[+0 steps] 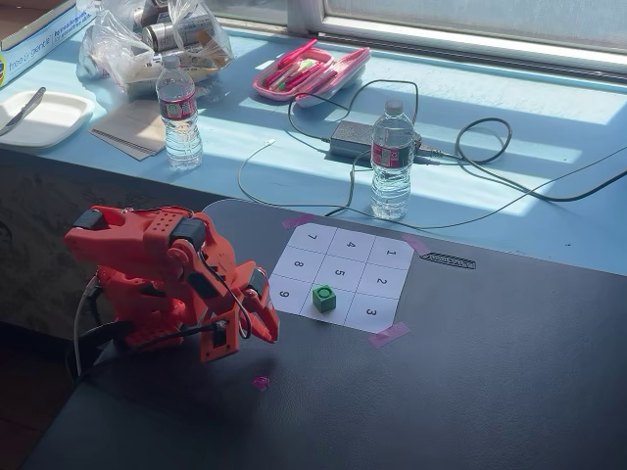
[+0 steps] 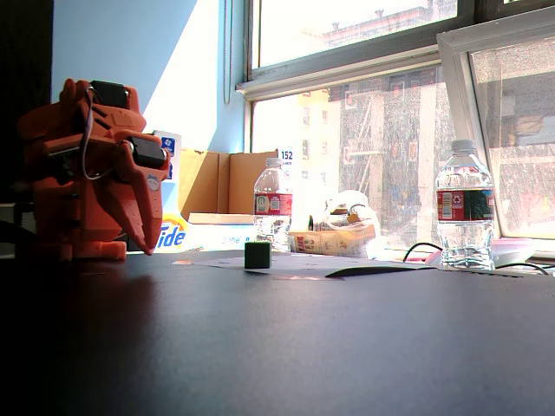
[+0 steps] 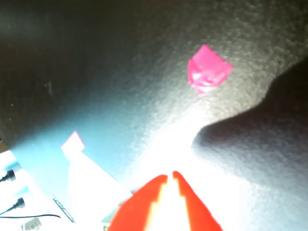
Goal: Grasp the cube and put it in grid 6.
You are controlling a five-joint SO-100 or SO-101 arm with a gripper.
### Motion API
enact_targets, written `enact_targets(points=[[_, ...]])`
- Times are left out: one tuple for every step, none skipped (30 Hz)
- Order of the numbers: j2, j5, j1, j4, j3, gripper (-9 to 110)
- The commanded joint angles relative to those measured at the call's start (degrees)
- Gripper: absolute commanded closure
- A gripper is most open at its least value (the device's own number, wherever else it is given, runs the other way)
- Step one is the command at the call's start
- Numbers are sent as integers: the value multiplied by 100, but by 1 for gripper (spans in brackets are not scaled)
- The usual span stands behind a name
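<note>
Cube (image 1: 324, 298) green, blocky, on white paper grid (image 1: 342, 273); table (image 1: 470, 392) matte.

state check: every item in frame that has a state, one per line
gripper: closed, empty, held above the table, apart from the cube
green cube: upright, on the grid sheet at cell 6, not grasped
grid sheet: flat, taped at its corners
near water bottle: upright, capped
far water bottle: upright, capped
pink case: lying open
arm: reaching forward and down
</note>
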State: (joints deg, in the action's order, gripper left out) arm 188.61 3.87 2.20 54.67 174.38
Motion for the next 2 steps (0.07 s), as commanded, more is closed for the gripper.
enact_targets(points=[[53, 70, -35, 18, 167, 101], [53, 62, -35, 18, 167, 101]])
